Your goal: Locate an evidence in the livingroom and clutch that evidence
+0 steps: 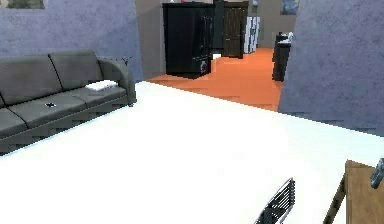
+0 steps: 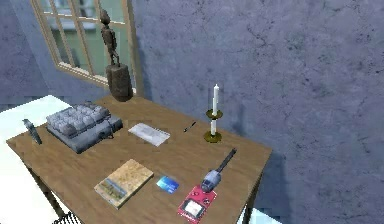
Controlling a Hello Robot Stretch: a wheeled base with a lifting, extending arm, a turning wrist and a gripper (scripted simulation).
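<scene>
- A wooden counter (image 2: pixel 95 158) is seen against a blue-grey wall (image 2: pixel 300 70). A white candle (image 2: pixel 213 100) is stood upright on it in a brass-coloured holder (image 2: pixel 212 136).
- Just left of the candle, a thin pen-like sliver (image 2: pixel 192 126) is laid, and further left a flat white pad (image 2: pixel 148 133).
- Further left again a grey tray (image 2: pixel 82 124) of rounded lumps is set. A small dark thing (image 2: pixel 33 128) is laid beyond it at the counter's edge.
- Up and left of the candle, a dark statue (image 2: pixel 110 45) is stood before a window (image 2: pixel 65 40).
- Nearer the camera than the candle, almost straight below it, a dark stick (image 2: pixel 222 166) with a grey end is laid slantwise. A red flat thing (image 2: pixel 195 207) is found just past that grey end, at the counter's near edge.
- Below and left of the candle, a small blue card (image 2: pixel 167 184) is laid beside a tan book (image 2: pixel 124 182).
- Which of these is the evidence cannot be told; all the small loose things are gathered on the candle's counter.
- The end effector's state cannot be told.
- In the forward view, a dark grey sofa (image 1: pixel 60 90) is shown across white floor (image 1: pixel 180 150) from the corner of the candle's counter.
</scene>
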